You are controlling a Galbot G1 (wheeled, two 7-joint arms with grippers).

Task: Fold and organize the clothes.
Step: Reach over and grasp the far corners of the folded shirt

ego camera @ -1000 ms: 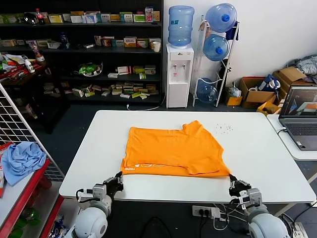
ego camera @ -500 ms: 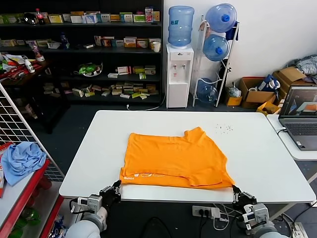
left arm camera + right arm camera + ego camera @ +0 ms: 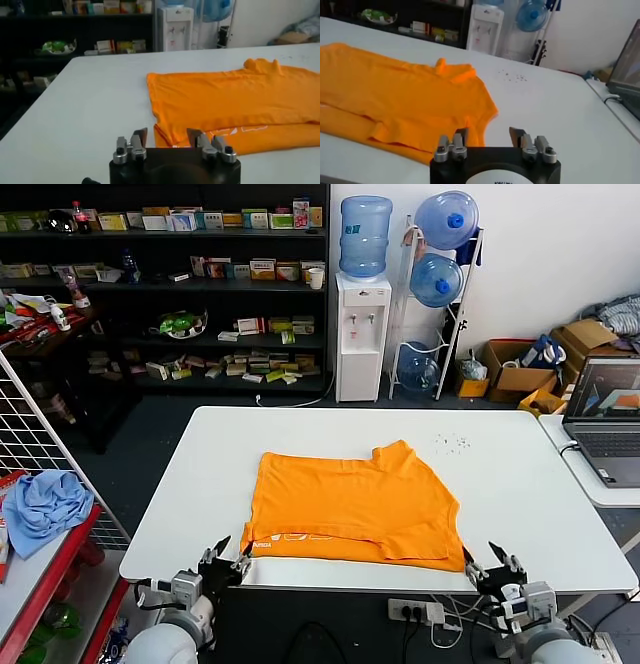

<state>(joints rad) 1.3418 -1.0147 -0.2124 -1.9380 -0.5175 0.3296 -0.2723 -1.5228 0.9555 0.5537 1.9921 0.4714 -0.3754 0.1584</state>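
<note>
Both grippers [image 3: 225, 564] [image 3: 497, 568] just off T-shirt [image 3: 352, 504].

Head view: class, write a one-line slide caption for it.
Folded orange T-shirt lies on the white table; left gripper and right gripper open at its near corners.

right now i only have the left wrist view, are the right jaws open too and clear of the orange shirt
observer: yes, right gripper is open at the white table's near edge, beside the near right corner of the bright orange short-sleeved T-shirt, gripping nothing
operator: anything right of the table
observer: an open grey laptop on a neighbouring table
operator: and left
observer: a crumpled light blue cloth on a red-edged shelf, beyond your left gripper
</note>
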